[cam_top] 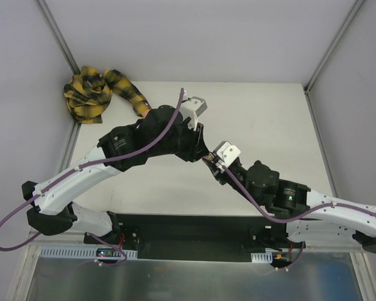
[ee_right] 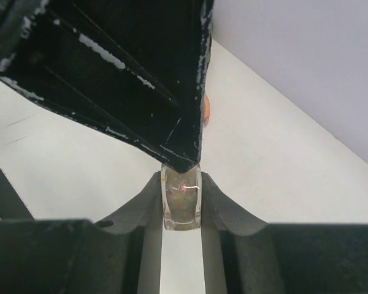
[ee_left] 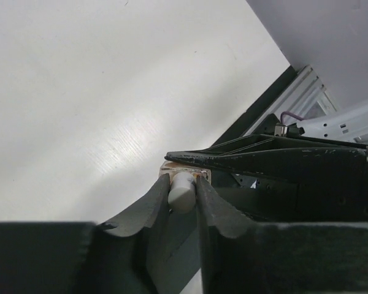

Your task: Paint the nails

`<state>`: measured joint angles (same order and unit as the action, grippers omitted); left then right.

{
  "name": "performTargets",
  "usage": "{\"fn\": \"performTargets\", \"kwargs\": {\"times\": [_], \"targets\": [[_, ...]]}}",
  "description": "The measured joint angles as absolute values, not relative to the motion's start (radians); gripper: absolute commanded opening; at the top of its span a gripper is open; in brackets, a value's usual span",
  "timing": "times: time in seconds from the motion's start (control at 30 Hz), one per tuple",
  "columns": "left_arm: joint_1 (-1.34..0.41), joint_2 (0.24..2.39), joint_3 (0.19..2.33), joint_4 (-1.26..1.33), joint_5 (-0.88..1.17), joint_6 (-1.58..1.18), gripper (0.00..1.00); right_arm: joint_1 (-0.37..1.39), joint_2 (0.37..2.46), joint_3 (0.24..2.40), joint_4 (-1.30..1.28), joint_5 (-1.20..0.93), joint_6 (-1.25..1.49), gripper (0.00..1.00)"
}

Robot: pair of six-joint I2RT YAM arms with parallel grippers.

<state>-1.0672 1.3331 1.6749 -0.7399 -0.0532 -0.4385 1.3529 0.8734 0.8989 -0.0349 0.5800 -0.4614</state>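
Note:
The mannequin hand's yellow-and-black plaid sleeve point(cam_top: 94, 94) lies bunched at the table's far left corner. Its peach wrist point(cam_top: 143, 111) disappears under my left arm, so the nails are hidden. Mid-table the two grippers meet tip to tip. My left gripper point(ee_left: 183, 177) is shut on the white cap point(ee_left: 183, 193) of a small nail-polish bottle. My right gripper point(ee_right: 182, 177) is shut on the bottle's clear glass body point(ee_right: 182, 205). In the top view, the left gripper point(cam_top: 203, 152) and the right gripper point(cam_top: 212, 162) touch at the bottle. A peach sliver point(ee_right: 206, 109) shows past the left gripper's edge.
The white table point(cam_top: 263, 119) has grey walls and aluminium posts point(cam_top: 59, 37) round it. A black base plate point(cam_top: 188, 232) runs along the near edge between the arm mounts. The left arm's purple cable point(cam_top: 166, 128) loops above the hand.

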Motion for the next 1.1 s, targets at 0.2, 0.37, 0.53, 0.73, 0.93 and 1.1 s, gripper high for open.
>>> {"fn": "performTargets", "kwargs": {"times": [0.2, 0.37, 0.53, 0.73, 0.93, 1.1], "targets": [[-1.038, 1.271, 1.624, -0.677, -0.035, -0.458, 0.98, 1.243, 0.806, 0.905, -0.118, 0.407, -0.447, 0.00], [-0.979, 1.104, 1.450, -0.519, 0.080, -0.420, 0.99, 1.074, 0.802, 0.953, -0.244, 0.124, -0.385, 0.00], [-0.860, 0.904, 1.191, -0.252, 0.343, -0.375, 0.94, 0.889, 0.813, 1.010, -0.317, -0.248, -0.266, 0.00], [-0.833, 0.908, 1.129, 0.002, 0.603, -0.348, 0.80, 0.858, 0.831, 1.082, -0.302, -0.559, -0.121, 0.00], [-0.830, 0.954, 1.103, 0.241, 0.729, -0.388, 0.68, 0.857, 0.829, 1.100, -0.242, -0.675, -0.037, 0.00], [-0.830, 0.970, 1.093, 0.362, 0.783, -0.438, 0.66, 0.857, 0.820, 1.100, -0.195, -0.694, 0.004, 0.00]]}}
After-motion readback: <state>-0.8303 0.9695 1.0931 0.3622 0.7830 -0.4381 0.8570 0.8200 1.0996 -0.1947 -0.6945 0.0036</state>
